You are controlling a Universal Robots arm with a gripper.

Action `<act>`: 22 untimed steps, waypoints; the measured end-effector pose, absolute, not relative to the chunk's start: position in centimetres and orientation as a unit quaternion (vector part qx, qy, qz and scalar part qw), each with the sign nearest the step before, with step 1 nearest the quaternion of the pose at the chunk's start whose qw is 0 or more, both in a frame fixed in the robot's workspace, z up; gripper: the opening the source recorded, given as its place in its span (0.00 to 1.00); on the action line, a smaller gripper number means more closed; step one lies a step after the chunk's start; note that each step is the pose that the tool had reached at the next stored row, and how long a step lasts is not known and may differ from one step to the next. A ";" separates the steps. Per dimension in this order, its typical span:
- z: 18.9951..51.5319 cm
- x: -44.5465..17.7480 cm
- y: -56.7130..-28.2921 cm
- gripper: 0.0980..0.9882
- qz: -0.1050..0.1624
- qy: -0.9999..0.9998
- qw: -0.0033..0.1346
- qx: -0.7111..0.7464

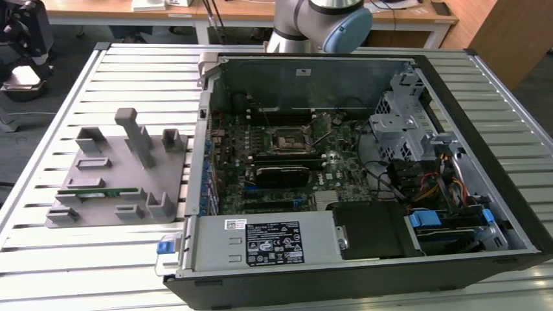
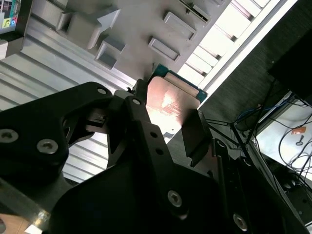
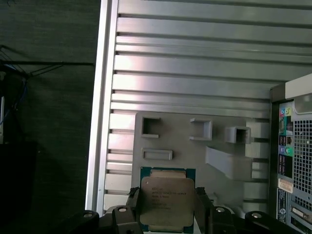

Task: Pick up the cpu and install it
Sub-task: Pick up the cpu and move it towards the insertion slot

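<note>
- cpu (image 3: 167, 202) (image 2: 170, 102): flat square chip with a silvery lid and a green rim, seated between the fingers of the gripper (image 3: 168, 217) (image 2: 168, 124) in both wrist views
- Gripper: black fingers closed against two opposite edges of the cpu, lid facing the first wrist camera
- Position: judged to be held above the grey fixture tray (image 3: 185, 146) (image 1: 121, 168) on the slatted table (image 1: 87, 259), beside the computer case (image 1: 509, 194)
- Key relation: the black-framed socket (image 1: 283, 140) lies inside the open case, well apart from the tray; the chip is square, so it has no long axis
- Memory stick (image 1: 100, 192): green, resting in the tray
- Writing: faint lines of print on the cpu lid; white label (image 1: 274, 241) on the power supply; none transcribed
</note>
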State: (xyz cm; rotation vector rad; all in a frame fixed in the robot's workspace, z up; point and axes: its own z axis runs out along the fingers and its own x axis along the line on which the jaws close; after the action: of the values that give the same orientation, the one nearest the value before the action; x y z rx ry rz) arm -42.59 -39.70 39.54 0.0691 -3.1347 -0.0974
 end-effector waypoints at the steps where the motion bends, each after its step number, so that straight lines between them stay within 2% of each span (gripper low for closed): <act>1: 39.7 -42.6 -39.7 0.48 -0.031 -0.999 0.002 0.022; 22: 40.7 -40.6 -39.2 0.48 -0.031 -0.999 0.002 0.022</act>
State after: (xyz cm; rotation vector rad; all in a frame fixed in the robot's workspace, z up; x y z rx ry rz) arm -40.59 -39.19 40.70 0.0690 -3.1348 -0.0975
